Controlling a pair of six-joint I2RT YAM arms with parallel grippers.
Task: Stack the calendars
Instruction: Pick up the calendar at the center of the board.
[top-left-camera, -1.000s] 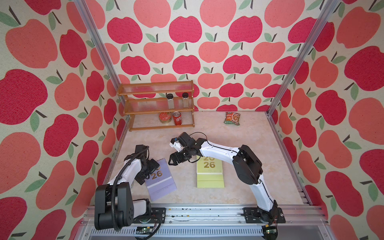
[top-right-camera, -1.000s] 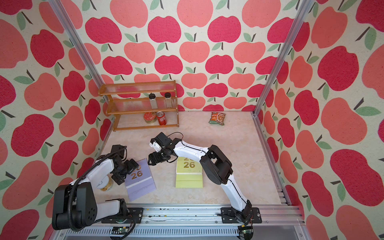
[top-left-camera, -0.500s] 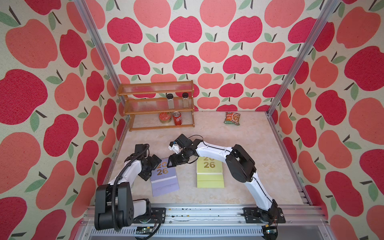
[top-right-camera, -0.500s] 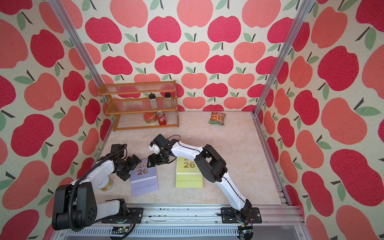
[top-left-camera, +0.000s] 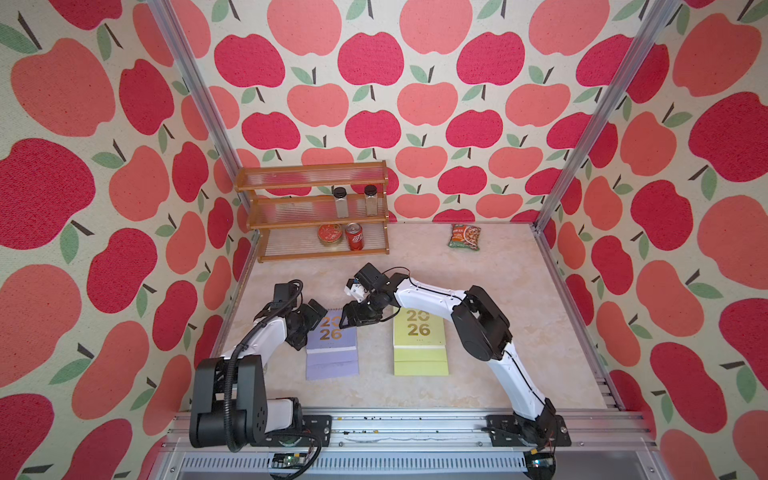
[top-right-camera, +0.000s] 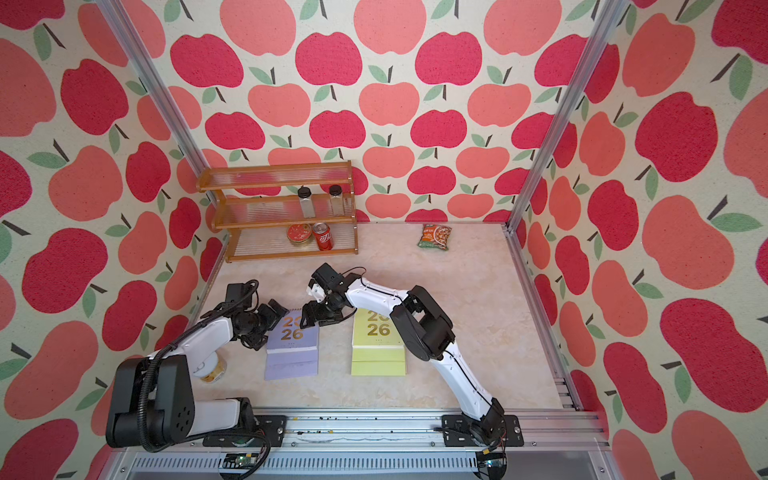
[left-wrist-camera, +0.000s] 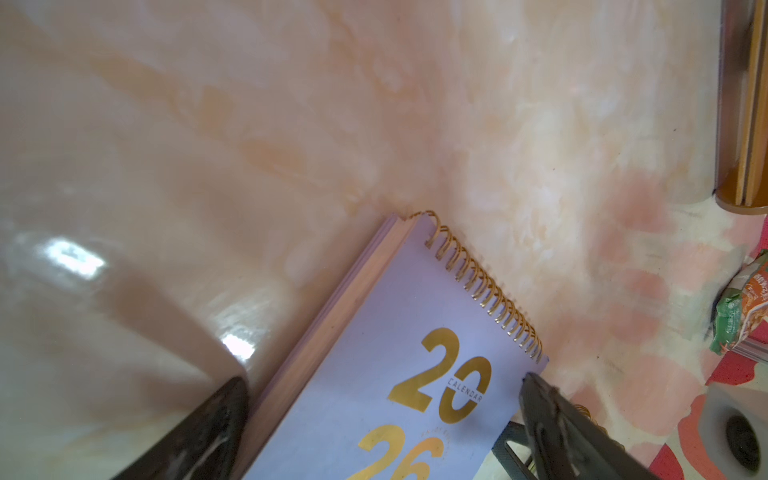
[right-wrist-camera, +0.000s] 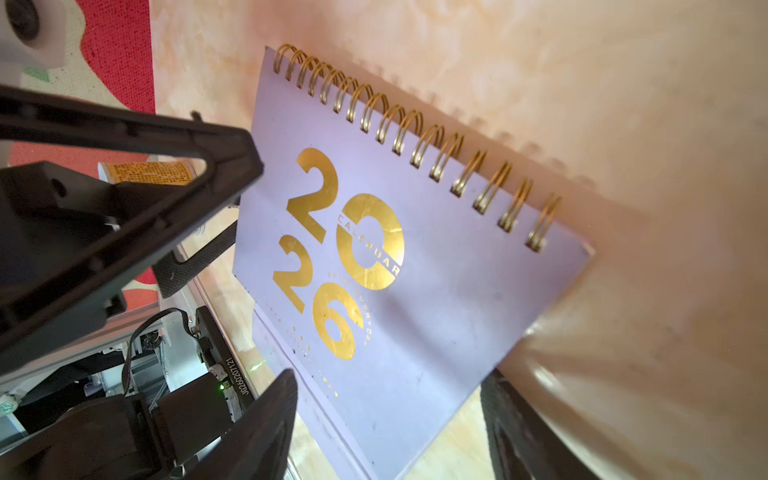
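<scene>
Lilac calendar, no longer skewed, lies square to the yellow-green calendar on its right. Left fingers straddle it, spread wide; right fingers are apart but narrowing, apparently preparing the lift.

Between calendars: a bare table strip separates lilac calendar and yellow-green calendar.
Strip's far end: right gripper hangs over it.
Lilac calendar's wall side: left gripper blocks.

Top views: bright, even light, sharp, soft shadows. Wrist views: glare on table, glint on calendar, fg blurred.
</scene>
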